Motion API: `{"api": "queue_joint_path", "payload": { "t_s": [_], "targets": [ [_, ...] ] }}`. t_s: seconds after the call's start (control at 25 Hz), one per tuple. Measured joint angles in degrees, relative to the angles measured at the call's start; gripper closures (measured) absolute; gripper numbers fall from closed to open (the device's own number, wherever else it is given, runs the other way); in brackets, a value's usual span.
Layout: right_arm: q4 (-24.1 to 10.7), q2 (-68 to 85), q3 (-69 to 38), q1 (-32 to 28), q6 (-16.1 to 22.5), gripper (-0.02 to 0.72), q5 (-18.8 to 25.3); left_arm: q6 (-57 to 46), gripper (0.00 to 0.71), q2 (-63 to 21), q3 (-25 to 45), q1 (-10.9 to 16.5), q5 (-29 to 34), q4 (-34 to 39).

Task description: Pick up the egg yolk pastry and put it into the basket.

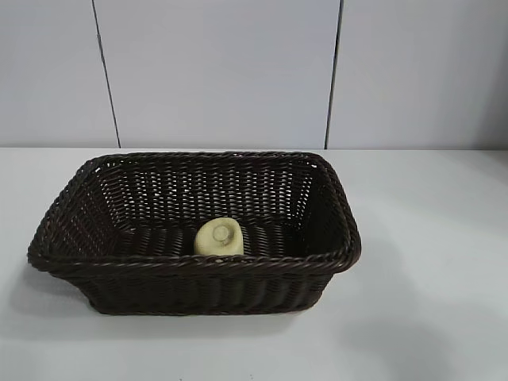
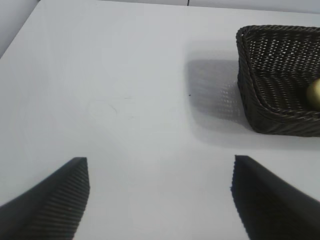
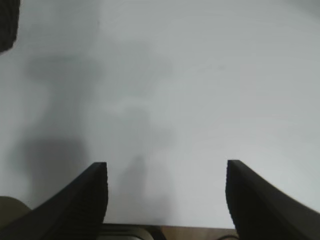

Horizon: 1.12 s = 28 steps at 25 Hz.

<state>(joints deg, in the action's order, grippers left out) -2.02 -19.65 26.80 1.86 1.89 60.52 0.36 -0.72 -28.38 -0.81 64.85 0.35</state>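
Small pale yellow dome-shaped egg yolk pastry (image 1: 220,237) lying inside the large dark brown woven wicker basket (image 1: 190,265) at centre frame on the white counter (image 1: 429,238), against its near wall; left end effector (image 2: 160,197) and right end effector (image 3: 166,197) both spread open, empty, over bare counter.

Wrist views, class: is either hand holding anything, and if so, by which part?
Nothing is held. The left hand and right hand are both open over bare table. The egg yolk pastry lies inside the basket, touched by neither.
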Motion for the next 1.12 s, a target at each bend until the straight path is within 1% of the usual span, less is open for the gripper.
{"api": "queue_joint_path", "payload": {
  "t_s": [0.56,1.12],
  "targets": [
    [0.1,19.7,0.0,0.0,0.0,0.215,1.2,0.0,0.139,0.0,0.0,0.0,0.0,0.0],
    [0.4,20.6,0.0,0.0,0.0,0.215,1.4,0.0,0.139,0.0,0.0,0.0,0.0,0.0]
  ]
}}
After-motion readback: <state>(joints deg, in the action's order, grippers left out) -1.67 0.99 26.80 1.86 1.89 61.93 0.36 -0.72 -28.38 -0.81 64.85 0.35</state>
